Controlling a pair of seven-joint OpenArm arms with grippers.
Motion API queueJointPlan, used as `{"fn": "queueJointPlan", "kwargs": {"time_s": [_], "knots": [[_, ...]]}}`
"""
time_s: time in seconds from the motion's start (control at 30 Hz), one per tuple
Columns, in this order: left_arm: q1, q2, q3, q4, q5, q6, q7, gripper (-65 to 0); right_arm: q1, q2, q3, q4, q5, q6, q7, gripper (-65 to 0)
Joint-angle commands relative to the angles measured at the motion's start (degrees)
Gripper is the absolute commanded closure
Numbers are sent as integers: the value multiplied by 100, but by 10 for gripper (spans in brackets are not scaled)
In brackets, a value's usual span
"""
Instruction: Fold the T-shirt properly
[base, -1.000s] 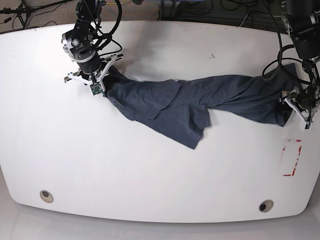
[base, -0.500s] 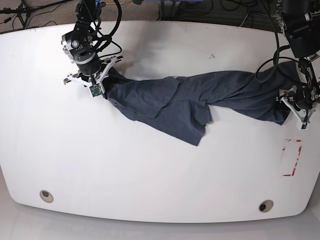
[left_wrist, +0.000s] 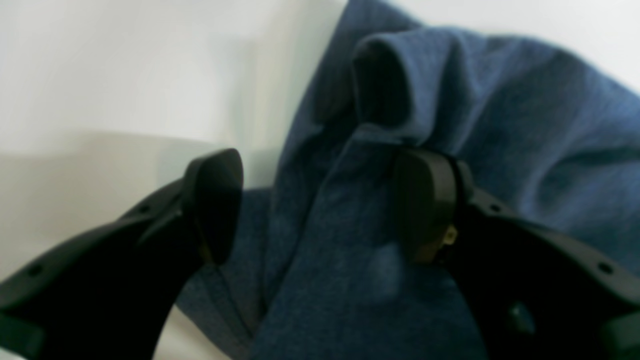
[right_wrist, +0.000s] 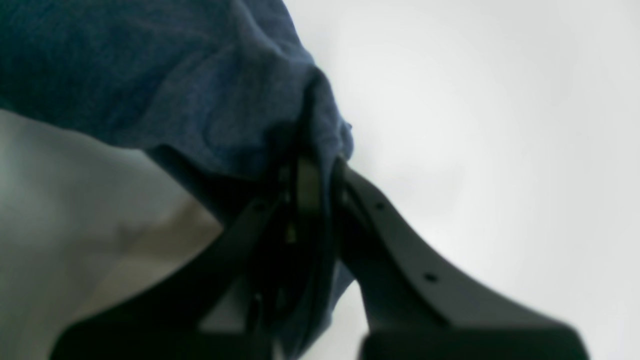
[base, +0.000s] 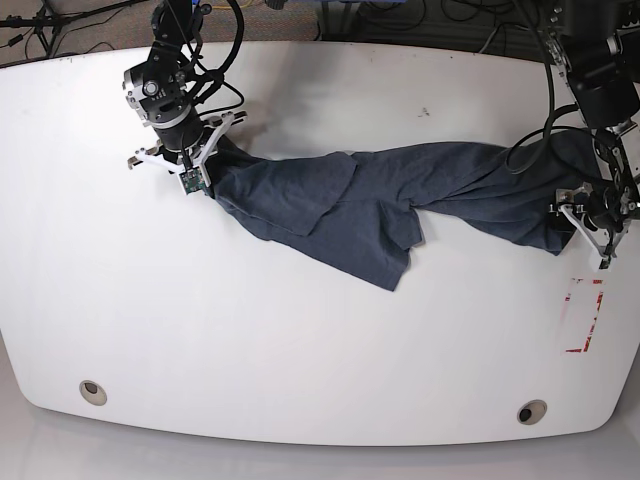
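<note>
At the upper left of the base view the right end effector (base: 185, 160) is clamped tight on one end of the T-shirt (base: 350, 210); its own wrist camera shows the two black fingers (right_wrist: 305, 190) pressed together with a pinch of blue cloth between them.

From there the T-shirt runs as a long, twisted band across the middle of the white bench (base: 300, 340) toward the right edge of the frame. It lies bunched and rumpled, with a loose flap hanging toward the lower centre. No neat fold shows anywhere, so I judge the task to be at an early stage. The cloth has yet to be spread flat, and all the folding proper is left to do.

At the right edge the left end effector (base: 590, 215) sits at the other end of the garment. Its wrist camera shows the fingers (left_wrist: 425, 200) standing well apart, straddling a ridge of the fabric. One finger seems to touch the cloth, but nothing is gripped. A small red marking (base: 585, 315) lies on the bench just below it.
</note>
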Motion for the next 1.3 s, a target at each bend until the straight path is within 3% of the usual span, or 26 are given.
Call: {"fn": "queueJointPlan", "kwargs": {"time_s": [0.0, 0.47, 0.93, 1.27], "knots": [[-140, -146, -51, 100, -70, -34, -64, -440, 38, 4, -9, 119, 100, -35, 111, 0], [-96, -111, -385, 1085, -70, -43, 235, -440, 47, 4, -9, 119, 100, -35, 111, 0], [-219, 100, -350, 751, -35, -34, 209, -440, 126, 4, -9, 83, 100, -35, 111, 0], [-254, 100, 160, 575, -61, -34, -11, -440, 205, 4, -9, 83, 109, -35, 102, 0]]}}
